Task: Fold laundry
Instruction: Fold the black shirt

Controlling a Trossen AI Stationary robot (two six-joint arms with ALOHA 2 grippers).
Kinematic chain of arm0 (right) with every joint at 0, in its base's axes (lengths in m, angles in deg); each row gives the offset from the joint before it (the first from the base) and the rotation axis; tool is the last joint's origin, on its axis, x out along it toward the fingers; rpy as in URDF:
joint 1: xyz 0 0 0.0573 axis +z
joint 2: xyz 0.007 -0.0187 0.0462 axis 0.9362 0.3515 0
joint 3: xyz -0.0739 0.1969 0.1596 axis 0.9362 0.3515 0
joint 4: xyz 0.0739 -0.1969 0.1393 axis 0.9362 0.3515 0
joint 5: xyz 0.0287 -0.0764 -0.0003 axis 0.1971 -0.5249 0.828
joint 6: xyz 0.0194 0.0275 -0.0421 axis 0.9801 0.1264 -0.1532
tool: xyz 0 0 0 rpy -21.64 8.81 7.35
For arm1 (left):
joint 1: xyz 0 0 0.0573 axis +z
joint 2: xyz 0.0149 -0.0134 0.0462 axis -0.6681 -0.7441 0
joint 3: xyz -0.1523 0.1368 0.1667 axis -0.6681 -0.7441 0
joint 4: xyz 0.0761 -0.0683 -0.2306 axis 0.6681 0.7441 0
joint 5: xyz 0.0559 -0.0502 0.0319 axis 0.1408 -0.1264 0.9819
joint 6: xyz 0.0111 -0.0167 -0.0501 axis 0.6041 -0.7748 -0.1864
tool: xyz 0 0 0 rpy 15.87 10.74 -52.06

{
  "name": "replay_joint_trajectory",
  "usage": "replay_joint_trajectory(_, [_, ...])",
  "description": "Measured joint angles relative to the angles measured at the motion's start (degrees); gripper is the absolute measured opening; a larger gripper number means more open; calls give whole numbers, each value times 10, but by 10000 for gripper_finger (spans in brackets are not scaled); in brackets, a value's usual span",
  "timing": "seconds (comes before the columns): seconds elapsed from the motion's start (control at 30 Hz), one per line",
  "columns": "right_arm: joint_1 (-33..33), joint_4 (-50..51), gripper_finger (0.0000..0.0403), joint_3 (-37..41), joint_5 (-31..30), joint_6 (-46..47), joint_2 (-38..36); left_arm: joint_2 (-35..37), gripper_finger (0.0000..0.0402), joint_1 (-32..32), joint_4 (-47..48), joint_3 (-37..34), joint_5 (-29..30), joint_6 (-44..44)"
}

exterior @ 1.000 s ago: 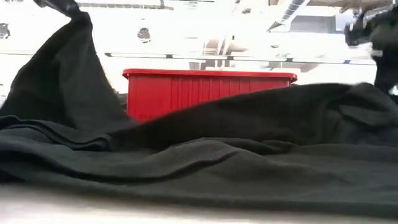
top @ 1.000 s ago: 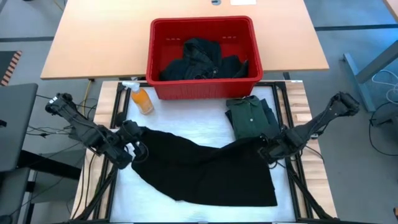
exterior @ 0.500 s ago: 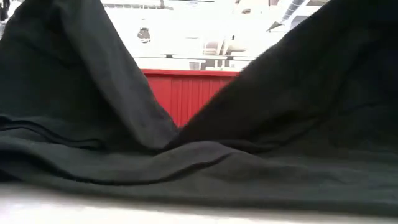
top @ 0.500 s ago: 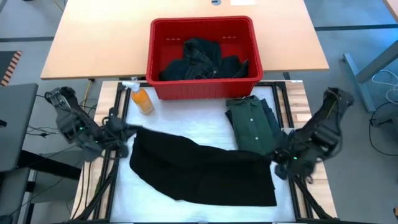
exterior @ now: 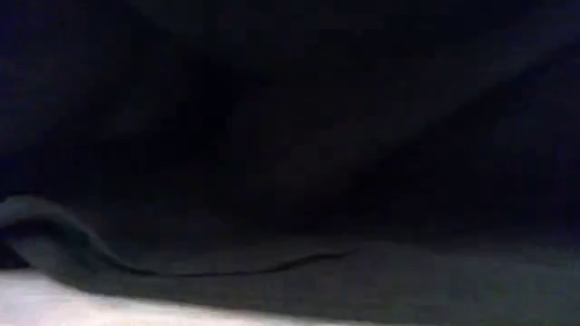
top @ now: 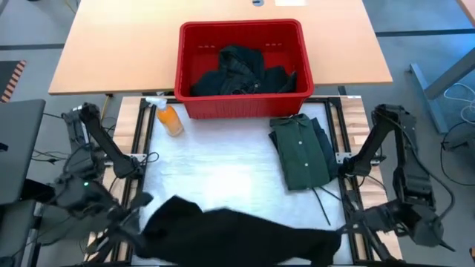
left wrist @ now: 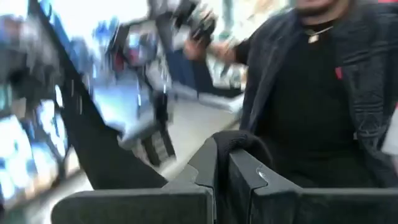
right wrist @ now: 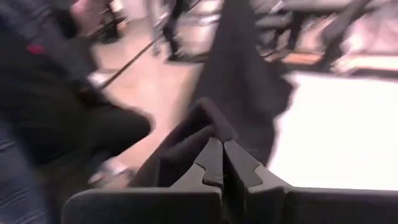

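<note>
Both arms have drawn back toward the near edge of the surface since the earlier frames, dragging the black garment off the middle of the white mat, so it now lies stretched along the front edge and fills the low view with dark cloth. At the near left corner, the left pincer is clamped on 1 end of that garment, a fold of black cloth bunched between its closed fingers. Behind it on the left stands an orange spray bottle. Farther back, in the middle, the red basket holds more dark laundry. Right of centre, a folded green shirt lies flat on the mat, well apart from the black garment. At the near right corner, the right pincer is clamped on the garment's other end. A person in dark clothing shows beyond the surface in both wrist views.
</note>
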Motion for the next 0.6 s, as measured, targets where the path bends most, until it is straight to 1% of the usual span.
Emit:
replay_joint_trajectory(0.03, [-1,5,16,0,-23,-10,-5,-4,0,-2,-4,9,16,30])
replay_joint_trajectory(0.07, [-3,16,16,0,-53,-18,-14,-6,0,-5,-5,21,55,52])
replay_joint_trajectory(0.1, [-6,31,16,0,-90,-24,-26,-6,0,-6,-6,35,121,71])
replay_joint_trajectory(0.2, [-21,96,16,0,-225,-1,-70,-4,0,-9,-7,84,403,105])
replay_joint_trajectory(0.23, [-30,126,16,0,-250,15,-88,-1,0,-8,6,98,499,116])
replay_joint_trajectory(0.27, [-44,161,16,-1,-254,35,-103,4,0,-4,33,106,581,116])
replay_joint_trajectory(0.3, [-63,203,16,0,-250,66,-115,9,0,4,70,107,648,100])
replay_joint_trajectory(0.33, [-88,244,16,3,-244,107,-126,15,0,15,122,107,685,63])
replay_joint_trajectory(0.37, [-117,289,16,10,-228,151,-136,21,0,28,178,104,691,9])
replay_joint_trajectory(0.4, [-149,340,16,18,-202,200,-144,27,0,45,240,98,678,-56])
replay_joint_trajectory(0.53, [-283,529,16,63,-92,436,-160,46,0,123,493,62,607,-359])
replay_joint_trajectory(0.57, [-318,538,16,79,-69,476,-162,49,0,145,546,49,599,-431])
replay_joint_trajectory(0.6, [-354,531,16,100,-51,480,-167,50,0,169,591,35,597,-498])
